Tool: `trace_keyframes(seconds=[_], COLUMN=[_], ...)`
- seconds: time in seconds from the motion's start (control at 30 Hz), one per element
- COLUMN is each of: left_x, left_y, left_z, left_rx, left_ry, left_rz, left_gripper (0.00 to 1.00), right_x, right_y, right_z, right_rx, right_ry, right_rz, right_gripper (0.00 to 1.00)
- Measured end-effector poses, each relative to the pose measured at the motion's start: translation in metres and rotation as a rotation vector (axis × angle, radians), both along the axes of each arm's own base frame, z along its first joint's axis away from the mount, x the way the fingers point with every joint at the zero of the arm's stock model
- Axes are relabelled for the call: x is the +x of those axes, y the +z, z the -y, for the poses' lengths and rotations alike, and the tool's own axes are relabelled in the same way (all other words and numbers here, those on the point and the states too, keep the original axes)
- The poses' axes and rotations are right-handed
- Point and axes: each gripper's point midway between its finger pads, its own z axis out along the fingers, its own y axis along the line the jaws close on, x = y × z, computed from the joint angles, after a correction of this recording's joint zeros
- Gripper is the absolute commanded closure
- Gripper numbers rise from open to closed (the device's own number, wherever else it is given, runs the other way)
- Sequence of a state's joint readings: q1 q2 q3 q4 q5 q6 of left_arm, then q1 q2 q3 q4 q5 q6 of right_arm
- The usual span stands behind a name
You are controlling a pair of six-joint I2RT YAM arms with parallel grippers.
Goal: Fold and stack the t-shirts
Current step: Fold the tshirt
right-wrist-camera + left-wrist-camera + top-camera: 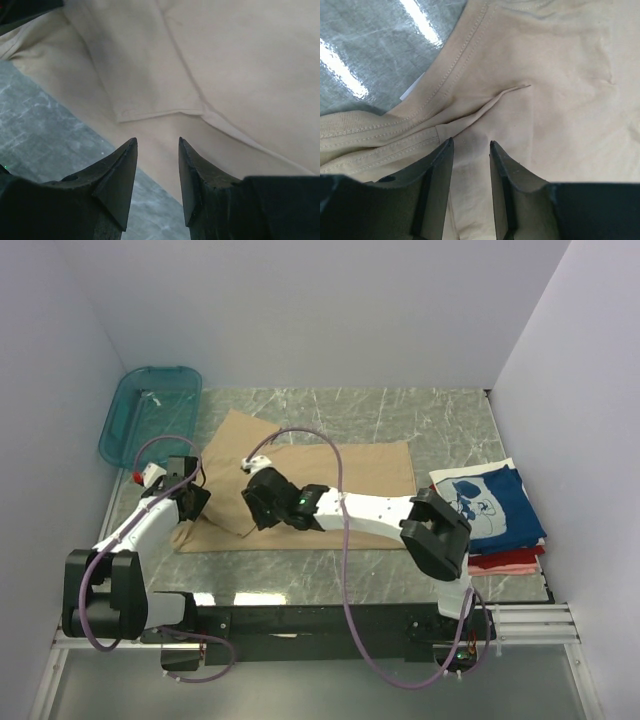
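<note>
Trouble from here would most likely come from an uneven grab on the tan t-shirt (pixel 340 490), which lies spread across the middle of the counter (pixel 400 415), its left part rumpled and partly folded over. The left pincer (pixel 471 144) hangs over the shirt's left near corner, jaws parted by a narrow gap and gripping nothing, with a raised crease (pixel 510 92) and a stitched hem (pixel 455 65) just ahead of it. Closing there could catch only the top layer or the crease alone, so the cloth beneath would drag and the fold would come out crooked. The right pincer (pixel 158 141) hovers just to the right of it, over the near edge, also released and empty. A turned-in sleeve (pixel 150 75) lies ahead of its tips and bare counter shows at its near left. If it bites too close to that edge it may pinch air or a single ply, and the sleeve could flip back open when lifted. With both pincers crowded on the left side, the right half of the shirt has nothing to hold it and may slide or bunch. The arms themselves are near enough to knock together or snag a cable. At the right edge the folded pile, a navy t-shirt (pixel 495 505) on top of a red t-shirt (pixel 490 563), sits near the right arm's elbow, which could nudge it in a wide swing. A teal basket (pixel 125 420) stands at the far left, close beside the shirt and the left pincer.
</note>
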State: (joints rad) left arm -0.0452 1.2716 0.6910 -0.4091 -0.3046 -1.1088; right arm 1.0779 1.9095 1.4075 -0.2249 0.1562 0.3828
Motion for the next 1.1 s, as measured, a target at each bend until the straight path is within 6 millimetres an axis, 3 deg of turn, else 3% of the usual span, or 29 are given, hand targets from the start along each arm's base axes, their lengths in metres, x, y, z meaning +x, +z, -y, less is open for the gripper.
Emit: trace_keyframes(seconds=[0.2, 0.43, 0.9, 1.1], left_x=[-0.001, -0.002, -0.004, -0.009], left_y=[-0.007, -0.010, -0.013, -0.019], left_z=[0.001, 0.001, 0.000, 0.001], left_rx=[0.003, 0.010, 0.020, 0.019], left_ry=[0.006, 0.007, 0.005, 0.003], left_rz=[-0.021, -0.033, -0.041, -0.056], left_gripper=[0.59, 0.57, 0.48, 0.48], right_x=[-0.010, -0.018, -0.025, -0.024], right_y=[-0.012, -0.031, -0.067, -0.066], right_z=[-0.032, -0.054, -0.065, -0.063], right_rx=[-0.025, -0.063, -0.141, -0.155], right_ry=[0.077, 0.127, 0.154, 0.146], right_rz=[0.021, 0.023, 0.005, 0.004], right_gripper=[0.55, 0.55, 0.55, 0.68])
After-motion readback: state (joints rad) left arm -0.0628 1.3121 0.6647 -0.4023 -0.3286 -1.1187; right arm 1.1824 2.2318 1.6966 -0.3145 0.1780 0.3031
